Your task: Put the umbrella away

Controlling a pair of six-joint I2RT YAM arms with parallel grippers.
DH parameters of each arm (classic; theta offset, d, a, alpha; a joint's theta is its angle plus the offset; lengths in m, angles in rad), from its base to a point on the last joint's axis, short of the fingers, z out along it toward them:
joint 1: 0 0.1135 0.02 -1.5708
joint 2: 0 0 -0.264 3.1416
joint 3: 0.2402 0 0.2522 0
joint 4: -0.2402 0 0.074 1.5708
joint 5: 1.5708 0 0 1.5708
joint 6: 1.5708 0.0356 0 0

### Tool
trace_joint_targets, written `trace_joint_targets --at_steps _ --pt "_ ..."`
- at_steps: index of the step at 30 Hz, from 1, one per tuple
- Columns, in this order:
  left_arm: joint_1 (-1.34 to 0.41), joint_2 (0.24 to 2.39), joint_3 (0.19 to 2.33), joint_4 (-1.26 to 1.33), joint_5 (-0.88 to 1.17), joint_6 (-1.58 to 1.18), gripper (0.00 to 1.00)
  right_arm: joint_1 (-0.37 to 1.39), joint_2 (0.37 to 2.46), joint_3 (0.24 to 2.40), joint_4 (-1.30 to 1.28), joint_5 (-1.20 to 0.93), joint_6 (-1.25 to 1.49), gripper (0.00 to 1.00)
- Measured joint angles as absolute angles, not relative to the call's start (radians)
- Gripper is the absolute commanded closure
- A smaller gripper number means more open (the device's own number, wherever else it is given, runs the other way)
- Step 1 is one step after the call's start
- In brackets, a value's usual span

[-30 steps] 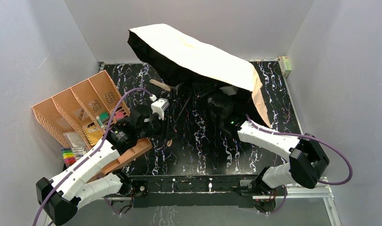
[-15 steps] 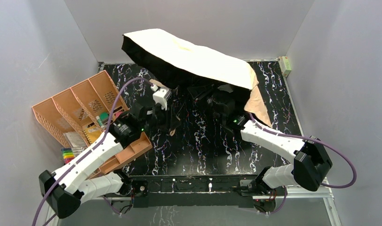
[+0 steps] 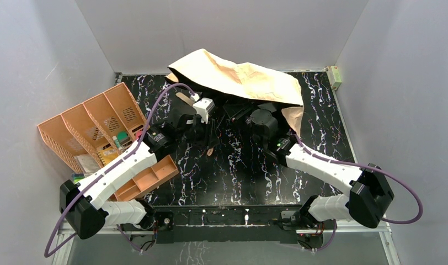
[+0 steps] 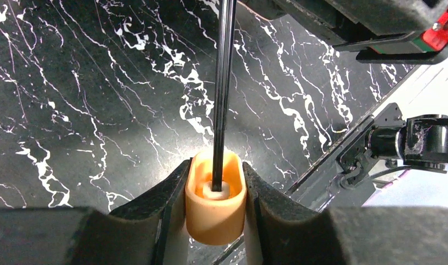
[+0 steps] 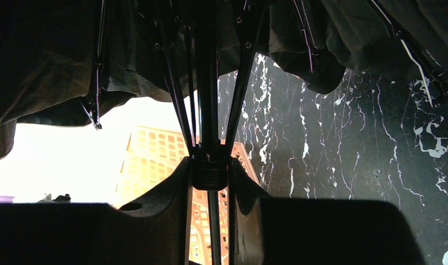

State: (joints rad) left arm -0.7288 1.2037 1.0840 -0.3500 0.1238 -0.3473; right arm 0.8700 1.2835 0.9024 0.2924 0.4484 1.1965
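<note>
Umbrella (image 3: 238,77) slumped along table (image 3: 238,176) far edge; left end effector (image 4: 215,171) clamps handle (image 4: 215,221), right end effector (image 5: 209,164) clamps runner (image 5: 209,175).

Top view: even diffuse light from above, soft shadows, sharp throughout. Tan top of umbrella (image 3: 239,78) bright, not blown; black underside lost in shadow.
Left wrist: handle (image 4: 215,207) crisp, well lit; faint sheen on marble table (image 4: 73,110) near it; left gripper fingers (image 4: 155,221) dark, slightly soft; right edge above them washed white.
Right wrist: dim, backlit; canopy underside (image 5: 56,66) near black, ribs silhouetted; left opening blown out, orange organizer (image 5: 155,149) bleached; right gripper fingers (image 5: 155,215) in silhouette.
</note>
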Motion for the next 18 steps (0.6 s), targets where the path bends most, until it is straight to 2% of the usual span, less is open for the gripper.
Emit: trace_joint_targets --at_steps 5,9,18 --pt "-0.73 1.204 1.108 -0.378 0.12 -0.338 1.0 0.891 1.279 0.908 0.284 0.493 1.181 1.0" --pt "-0.727 1.201 1.129 -0.27 0.097 -0.34 1.0 0.908 1.243 0.908 0.244 0.406 1.188 1.0" --pt "-0.728 1.188 1.126 -0.167 0.109 -0.352 1.0 0.774 1.216 0.973 0.21 0.271 1.16 1.0"
